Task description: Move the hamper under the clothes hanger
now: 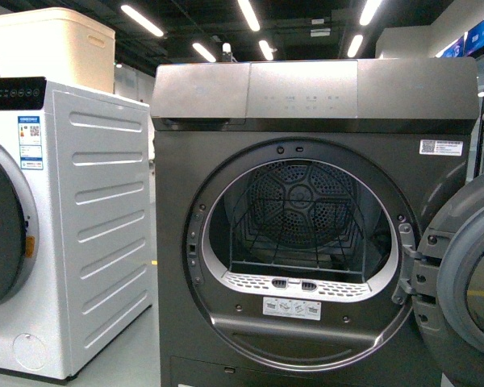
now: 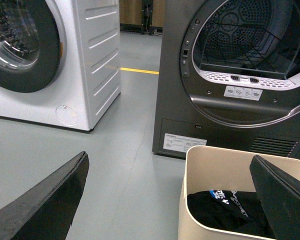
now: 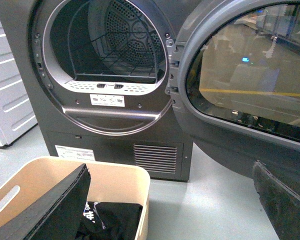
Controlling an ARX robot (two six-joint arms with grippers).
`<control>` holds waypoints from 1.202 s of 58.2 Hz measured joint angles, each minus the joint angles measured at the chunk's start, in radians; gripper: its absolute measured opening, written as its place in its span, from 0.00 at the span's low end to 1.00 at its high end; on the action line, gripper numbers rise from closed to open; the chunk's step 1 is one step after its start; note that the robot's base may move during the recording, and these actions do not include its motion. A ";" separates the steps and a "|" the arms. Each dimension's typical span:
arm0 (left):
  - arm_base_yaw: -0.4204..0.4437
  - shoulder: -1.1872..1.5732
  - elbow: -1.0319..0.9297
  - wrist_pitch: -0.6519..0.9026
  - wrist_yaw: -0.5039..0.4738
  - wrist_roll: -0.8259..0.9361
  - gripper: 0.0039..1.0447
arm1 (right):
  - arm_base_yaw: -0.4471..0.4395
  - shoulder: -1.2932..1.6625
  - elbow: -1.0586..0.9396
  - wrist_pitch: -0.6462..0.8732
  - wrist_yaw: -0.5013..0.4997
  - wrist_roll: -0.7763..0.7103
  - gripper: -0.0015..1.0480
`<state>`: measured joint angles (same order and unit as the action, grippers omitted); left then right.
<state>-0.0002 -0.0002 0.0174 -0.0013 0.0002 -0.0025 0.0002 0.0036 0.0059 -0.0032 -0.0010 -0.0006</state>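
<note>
The beige hamper (image 2: 215, 170) stands on the grey floor in front of the open dark-grey dryer, with black clothing (image 2: 225, 212) lying in it. My left gripper (image 2: 169, 165) hangs open above the hamper's near corner, one finger over the bin and the other over bare floor. The right wrist view shows the hamper (image 3: 112, 187) with its handle cut-out and the black clothing (image 3: 115, 217). My right gripper (image 3: 171, 170) is open too, one finger above the hamper and the other above the floor below the dryer door. The clothes hanger is out of view. Neither gripper shows in the front view.
The dark-grey dryer (image 1: 306, 105) fills the front view, its round door (image 3: 250, 75) swung open to the right. A white washing machine (image 1: 89, 201) stands to its left with a cream-white bin (image 1: 56, 44) on top. A strip of grey floor (image 2: 125, 165) runs between the machines.
</note>
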 joint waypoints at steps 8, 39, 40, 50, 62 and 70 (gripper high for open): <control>0.000 0.000 0.000 0.000 0.000 0.000 0.94 | -0.001 0.000 0.000 0.000 -0.001 0.000 0.92; 0.030 0.341 0.153 -0.202 -0.138 -0.110 0.94 | -0.008 0.237 0.098 -0.087 0.013 0.167 0.92; 0.037 0.413 0.178 -0.166 -0.135 -0.110 0.94 | -0.016 0.312 0.116 -0.042 -0.007 0.194 0.92; 0.025 0.824 0.332 0.109 -0.104 -0.087 0.94 | -0.010 0.758 0.249 0.239 -0.099 0.234 0.92; -0.040 1.398 0.592 0.282 -0.105 -0.048 0.94 | 0.065 1.272 0.452 0.365 -0.111 0.207 0.92; -0.050 1.743 0.761 0.285 -0.076 -0.041 0.94 | 0.075 1.540 0.570 0.364 -0.093 0.151 0.92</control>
<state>-0.0498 1.7424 0.7780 0.2832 -0.0753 -0.0437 0.0753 1.5440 0.5762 0.3607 -0.0940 0.1505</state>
